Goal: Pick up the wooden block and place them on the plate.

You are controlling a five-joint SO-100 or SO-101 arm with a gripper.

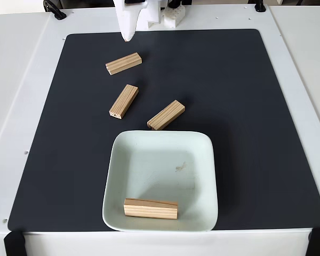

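Sitting near the front edge of the surface (pixel 21 58), on the black mat (pixel 245 106), the plate (pixel 202 149) already carries one wooden block (pixel 150 208), lying flat along the plate's front rim, long side parallel to the front edge. Looks like a finished drop, parked low so the plate's middle with its small brownish mark (pixel 180 167) is bare for more. Three more wooden blocks on the mat behind the plate, all flat, all apart from each other: nearest block (pixel 166 114) just beyond the plate's back rim, angled, close to the rim but not clearly touching; middle block (pixel 124 101) further back and toward the left edge, tilted steeply; far block (pixel 124 63) closest to the back edge, nearly crosswise. The scatter at different angles probably forces a wrist turn per pick. Gripper (pixel 129 32) hangs at the back edge of the mat, white finger pointing down, carrying nothing; the far block lies nearest it but well clear of contact. Only one finger tip is readable, so cannot tell if the jaws are spread or pressed together. Judgement: one of four placed, and the arm is likely lining up on the far block next.
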